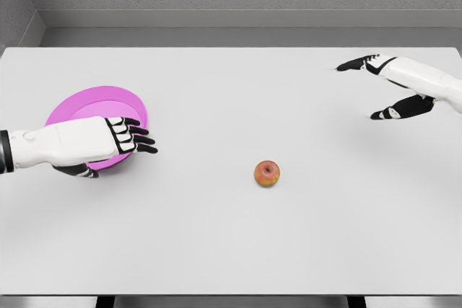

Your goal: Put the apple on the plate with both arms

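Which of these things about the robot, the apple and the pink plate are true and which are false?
1. The apple is on the plate. False: it sits on the bare table, well to the right of the plate.
2. The plate is pink. True.
3. The left hand is over the near edge of the plate. True.
4. The right hand holds the apple. False: it is open, far off at the table's right side, holding nothing.
5. There are two apples. False: only one.
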Controlling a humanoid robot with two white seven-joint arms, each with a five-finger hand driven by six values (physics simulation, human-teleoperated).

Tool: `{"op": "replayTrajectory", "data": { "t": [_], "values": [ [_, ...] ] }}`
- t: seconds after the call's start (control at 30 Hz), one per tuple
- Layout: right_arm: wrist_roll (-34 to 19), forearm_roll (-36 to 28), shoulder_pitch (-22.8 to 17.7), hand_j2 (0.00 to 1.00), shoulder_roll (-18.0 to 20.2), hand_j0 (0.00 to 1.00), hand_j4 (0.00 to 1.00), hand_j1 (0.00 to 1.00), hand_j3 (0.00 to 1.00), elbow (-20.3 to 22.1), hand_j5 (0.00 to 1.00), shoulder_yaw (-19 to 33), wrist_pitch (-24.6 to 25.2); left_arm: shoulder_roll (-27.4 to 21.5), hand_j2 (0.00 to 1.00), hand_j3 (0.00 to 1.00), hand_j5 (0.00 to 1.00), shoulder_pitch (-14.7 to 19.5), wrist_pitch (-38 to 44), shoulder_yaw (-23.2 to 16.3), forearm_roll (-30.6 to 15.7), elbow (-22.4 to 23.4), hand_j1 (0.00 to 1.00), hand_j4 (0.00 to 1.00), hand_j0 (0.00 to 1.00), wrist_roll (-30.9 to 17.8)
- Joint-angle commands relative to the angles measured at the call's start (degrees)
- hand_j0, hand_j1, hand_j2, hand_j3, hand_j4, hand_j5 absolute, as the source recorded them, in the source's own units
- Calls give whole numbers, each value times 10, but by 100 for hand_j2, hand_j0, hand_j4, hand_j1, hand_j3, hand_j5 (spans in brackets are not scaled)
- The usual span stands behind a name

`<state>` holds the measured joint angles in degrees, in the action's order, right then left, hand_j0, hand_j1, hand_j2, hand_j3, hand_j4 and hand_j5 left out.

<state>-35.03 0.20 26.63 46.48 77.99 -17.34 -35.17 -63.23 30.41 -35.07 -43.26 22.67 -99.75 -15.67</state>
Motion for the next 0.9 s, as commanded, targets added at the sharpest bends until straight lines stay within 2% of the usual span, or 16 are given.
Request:
{"op": "replayTrajectory", "data": {
  "t": [0.0,0.07,0.13,0.2,0.27,0.3,0.37,0.43,0.47,0.5,0.7,0.87],
  "values": [
    [0,-2,0,100,12,100,100,100,100,-34,100,4,2,7,100,100,100,3,1,-11,-3,0,100,100,100,0],
    [0,-2,-1,100,17,100,100,100,100,-38,100,5,2,21,100,100,100,27,1,-40,-3,-1,100,100,100,0],
    [0,5,-3,100,19,100,100,100,100,-40,100,5,2,31,100,100,100,35,1,-43,-4,-2,100,100,100,0],
    [0,18,-3,100,24,100,100,100,100,-54,100,6,2,80,100,100,100,70,1,-59,-3,-2,100,100,100,-8],
    [0,18,0,100,24,100,100,100,100,-77,100,6,2,135,100,100,100,118,1,-94,-6,-2,100,100,100,-56],
    [0,18,0,100,24,100,100,100,100,-77,100,6,2,159,100,100,100,141,1,-106,-7,-1,100,100,100,-62],
    [0,18,-2,100,24,100,100,100,100,-76,100,6,2,207,100,100,100,183,1,-132,-11,22,100,100,100,-62],
    [0,19,-3,100,24,100,100,100,100,-74,100,6,2,265,100,100,100,214,1,-168,-11,86,100,100,100,-61],
    [0,19,-4,100,24,100,100,100,100,-73,100,6,2,283,100,100,100,222,1,-176,-10,112,100,100,100,-62],
    [0,19,-6,100,24,100,100,100,100,-73,100,6,2,289,100,100,100,228,1,-178,-11,117,100,100,100,-62],
    [0,27,-5,100,23,100,100,100,100,-73,100,6,2,353,100,100,100,243,1,-213,-8,110,100,100,100,-62],
    [0,27,-5,100,24,100,100,100,100,-73,100,6,2,363,100,100,100,243,1,-218,-8,112,100,100,100,-62]
  ]
}}
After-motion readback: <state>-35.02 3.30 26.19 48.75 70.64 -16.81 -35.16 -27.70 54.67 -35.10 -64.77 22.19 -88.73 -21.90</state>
